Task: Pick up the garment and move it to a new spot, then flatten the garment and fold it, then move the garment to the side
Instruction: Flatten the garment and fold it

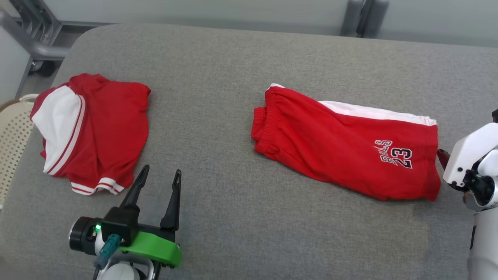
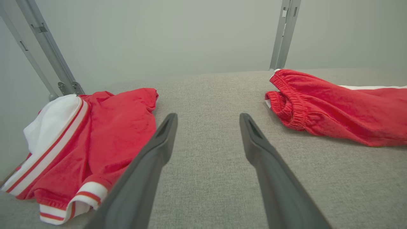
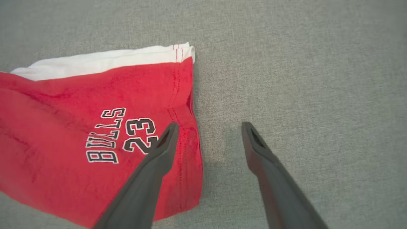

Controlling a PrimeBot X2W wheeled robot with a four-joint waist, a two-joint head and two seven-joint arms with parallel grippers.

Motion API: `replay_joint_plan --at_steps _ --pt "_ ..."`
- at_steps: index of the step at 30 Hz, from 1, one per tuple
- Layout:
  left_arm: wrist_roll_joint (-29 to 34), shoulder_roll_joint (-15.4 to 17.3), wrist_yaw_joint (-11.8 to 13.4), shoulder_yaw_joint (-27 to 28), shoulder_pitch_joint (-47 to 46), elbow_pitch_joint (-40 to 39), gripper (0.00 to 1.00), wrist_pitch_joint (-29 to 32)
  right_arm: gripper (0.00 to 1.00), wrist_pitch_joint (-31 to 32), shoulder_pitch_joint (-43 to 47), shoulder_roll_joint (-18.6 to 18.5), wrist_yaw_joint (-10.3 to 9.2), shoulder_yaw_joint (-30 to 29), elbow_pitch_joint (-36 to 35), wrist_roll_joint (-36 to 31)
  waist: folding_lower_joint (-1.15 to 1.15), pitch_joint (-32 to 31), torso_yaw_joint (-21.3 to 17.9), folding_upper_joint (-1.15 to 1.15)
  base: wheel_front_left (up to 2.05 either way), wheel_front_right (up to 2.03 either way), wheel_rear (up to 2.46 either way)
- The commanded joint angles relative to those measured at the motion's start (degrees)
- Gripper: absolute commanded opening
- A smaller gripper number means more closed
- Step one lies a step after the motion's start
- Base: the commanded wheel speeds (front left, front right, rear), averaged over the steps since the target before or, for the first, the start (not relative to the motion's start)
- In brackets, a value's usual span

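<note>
Red shorts (image 1: 334, 144) with a white side stripe and "BULLS 23" print lie doubled over at the right of the grey cushion (image 1: 218, 163). A red and white top (image 1: 109, 128) lies rumpled at the left. My left gripper (image 1: 161, 171) hovers open just right of the top's striped hem, with nothing between its fingers. In the left wrist view the left gripper (image 2: 208, 117) points between the top (image 2: 108, 133) and the shorts (image 2: 334, 108). My right gripper (image 3: 210, 127) is open above the leg hem of the shorts (image 3: 63, 127), with one finger over the cloth. The right wrist housing (image 1: 470, 155) sits just past that hem.
A pale perforated basket (image 1: 11, 132) stands off the cushion's left edge. A grey metal frame (image 1: 35, 42) rises at the back left and an upright post (image 1: 362, 15) at the back. Bare cushion lies between the two garments and along the front.
</note>
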Motion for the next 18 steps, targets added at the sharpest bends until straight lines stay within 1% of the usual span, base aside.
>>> replay_joint_plan --at_steps 1,5,10,15,18 --pt "0.3 -0.1 -0.3 -0.2 -1.1 0.0 1.00 -0.3 1.00 0.6 -0.6 -0.2 0.00 -0.2 0.4 -0.6 0.00 2.9 2.8 0.00 0.00 0.00 0.00" --pt "0.5 -0.5 -0.5 -0.5 -2.0 -0.1 1.00 -0.3 1.00 2.6 -1.4 -0.2 0.00 -0.7 1.8 -1.7 0.00 4.1 4.0 0.00 0.00 0.00 0.00" --pt "0.7 -0.9 -0.8 -0.9 -2.4 -0.2 1.00 -0.3 1.00 3.2 -2.2 -0.2 0.00 -1.4 3.8 -2.4 0.00 5.0 4.9 0.00 0.00 0.00 0.00" --pt "1.0 -1.0 -0.9 -1.2 -2.7 -0.1 1.00 -0.3 1.00 3.5 -3.8 0.0 0.01 -1.7 6.4 -0.6 0.00 5.8 5.4 0.00 0.00 0.00 0.00" --pt "1.1 -1.2 -1.1 -1.4 -2.8 0.1 1.00 -0.3 1.00 3.3 -5.3 0.3 0.01 -0.7 8.2 0.3 0.00 6.3 5.7 0.00 0.00 0.00 0.00"
